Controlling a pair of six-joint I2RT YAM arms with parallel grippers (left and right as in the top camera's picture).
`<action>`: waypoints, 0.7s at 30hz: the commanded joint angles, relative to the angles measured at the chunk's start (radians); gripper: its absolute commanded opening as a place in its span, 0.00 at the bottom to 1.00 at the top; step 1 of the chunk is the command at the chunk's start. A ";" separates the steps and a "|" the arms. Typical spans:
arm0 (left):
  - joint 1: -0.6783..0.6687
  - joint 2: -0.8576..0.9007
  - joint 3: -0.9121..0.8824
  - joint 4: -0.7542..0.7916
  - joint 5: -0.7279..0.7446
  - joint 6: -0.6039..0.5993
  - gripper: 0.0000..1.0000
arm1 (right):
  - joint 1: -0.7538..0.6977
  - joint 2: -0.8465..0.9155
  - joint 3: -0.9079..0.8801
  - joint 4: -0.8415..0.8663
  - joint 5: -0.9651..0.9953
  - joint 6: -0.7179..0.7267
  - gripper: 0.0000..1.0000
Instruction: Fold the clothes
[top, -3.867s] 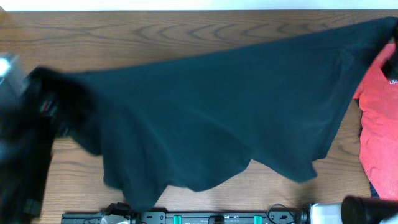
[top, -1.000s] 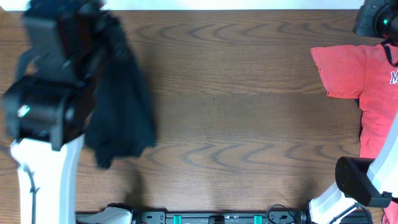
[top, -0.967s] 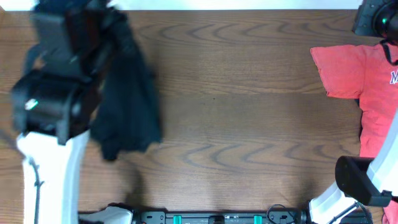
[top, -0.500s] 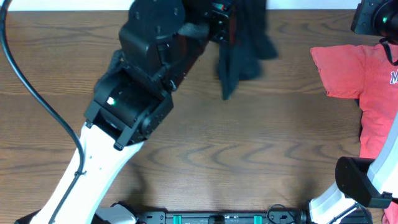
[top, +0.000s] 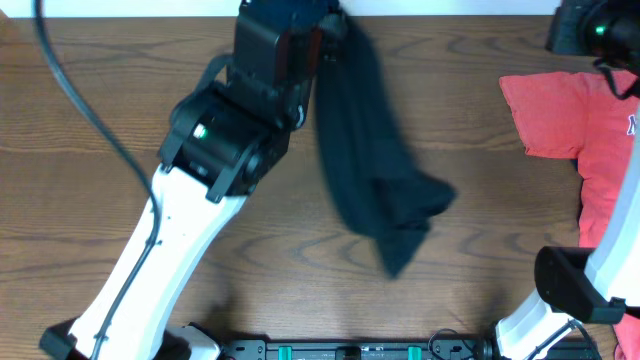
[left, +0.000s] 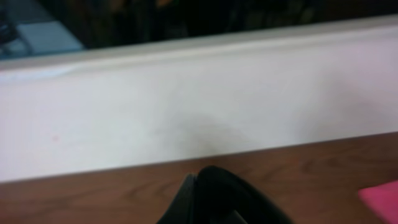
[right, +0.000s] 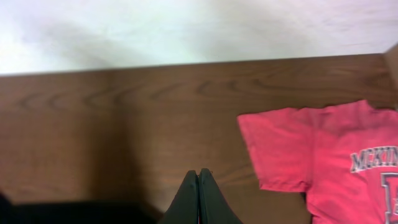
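One end of the clothes (top: 375, 180) sits pinched in the closed left gripper (top: 325, 18), the rest bunched behind it, so spreading flat likely comes next. The right gripper (right: 199, 186) is shut and empty.

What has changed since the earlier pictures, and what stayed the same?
The black garment, first spread wide across the table, was gathered into a bunch at the left; the left gripper, shut on it, carried it to the far edge near the middle, and it now trails toward the near side. In the last second the right gripper, shut, moved, and the red T-shirt kept its place.
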 joint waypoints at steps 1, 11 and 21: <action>0.035 0.019 0.016 0.003 -0.062 0.008 0.06 | 0.051 0.041 0.013 -0.014 -0.019 -0.032 0.01; 0.046 0.020 0.016 -0.009 -0.063 0.012 0.06 | 0.149 0.091 0.011 -0.128 -0.071 -0.032 0.01; 0.072 0.020 0.016 -0.032 -0.107 0.012 0.06 | 0.248 0.161 -0.109 -0.159 -0.098 -0.031 0.25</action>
